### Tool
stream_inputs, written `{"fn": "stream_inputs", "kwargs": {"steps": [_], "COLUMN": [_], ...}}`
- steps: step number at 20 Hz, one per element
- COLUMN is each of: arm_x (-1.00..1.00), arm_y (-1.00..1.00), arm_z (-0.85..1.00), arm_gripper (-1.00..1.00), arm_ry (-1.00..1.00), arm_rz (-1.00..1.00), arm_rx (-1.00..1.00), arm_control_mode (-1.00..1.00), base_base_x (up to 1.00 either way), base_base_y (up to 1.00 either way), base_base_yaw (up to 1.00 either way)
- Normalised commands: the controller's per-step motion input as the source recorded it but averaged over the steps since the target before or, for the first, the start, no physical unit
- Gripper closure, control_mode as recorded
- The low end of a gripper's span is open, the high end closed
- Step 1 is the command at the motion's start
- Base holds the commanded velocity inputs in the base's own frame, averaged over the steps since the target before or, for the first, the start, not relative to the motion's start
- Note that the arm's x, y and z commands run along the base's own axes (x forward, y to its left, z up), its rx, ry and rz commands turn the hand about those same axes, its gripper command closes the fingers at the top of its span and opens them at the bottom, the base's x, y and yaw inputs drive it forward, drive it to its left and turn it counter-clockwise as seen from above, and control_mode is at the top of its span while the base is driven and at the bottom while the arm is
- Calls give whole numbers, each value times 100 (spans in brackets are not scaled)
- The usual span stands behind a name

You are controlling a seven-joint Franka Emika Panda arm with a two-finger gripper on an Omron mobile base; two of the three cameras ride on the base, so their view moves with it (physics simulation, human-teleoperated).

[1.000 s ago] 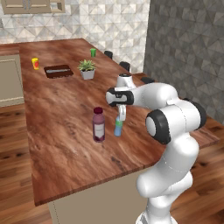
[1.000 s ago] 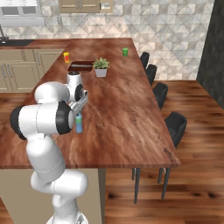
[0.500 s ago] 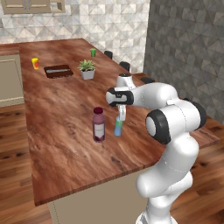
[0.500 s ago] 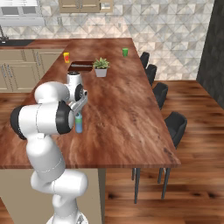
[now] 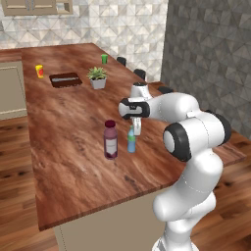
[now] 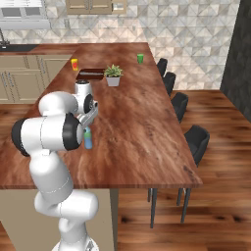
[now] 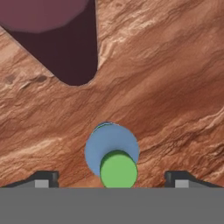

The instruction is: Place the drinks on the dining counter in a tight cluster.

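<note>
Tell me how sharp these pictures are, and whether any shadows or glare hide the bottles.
Left base view: evenly lit, no glare, purple-capped bottle and light-blue bottle slightly soft. Right base view: the arm partly covers the light-blue bottle. Hand view: its green cap is crisp; the purple-capped bottle at the top edge is a big dark shape, cut off.

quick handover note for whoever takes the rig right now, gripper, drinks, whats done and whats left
Gripper: open, fingers apart on either side of the light-blue bottle, not gripping it.
Light-blue bottle stands upright on the dining counter, close beside the purple-capped bottle, with a small gap between.
Done: these two are clustered.
Left: the third drink, which I can't locate here, has to join them.
</note>
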Motion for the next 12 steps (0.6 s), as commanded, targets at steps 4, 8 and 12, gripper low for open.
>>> {"fn": "stream_inputs", "kwargs": {"steps": [4, 8, 12], "arm_x": [-21, -67, -74], "arm_y": [0, -1, -8], "arm_z": [11, 44, 45], "arm_gripper": [-100, -100, -100], "arm_ry": [-1, -13, -16], "arm_rz": [-1, -12, -18], "arm_rx": [0, 1, 4], "arm_control_mode": [-100, -100, -100], "base_base_x": [0, 0, 0], "base_base_y": [0, 0, 0], "base_base_yaw": [0, 0, 0]}}
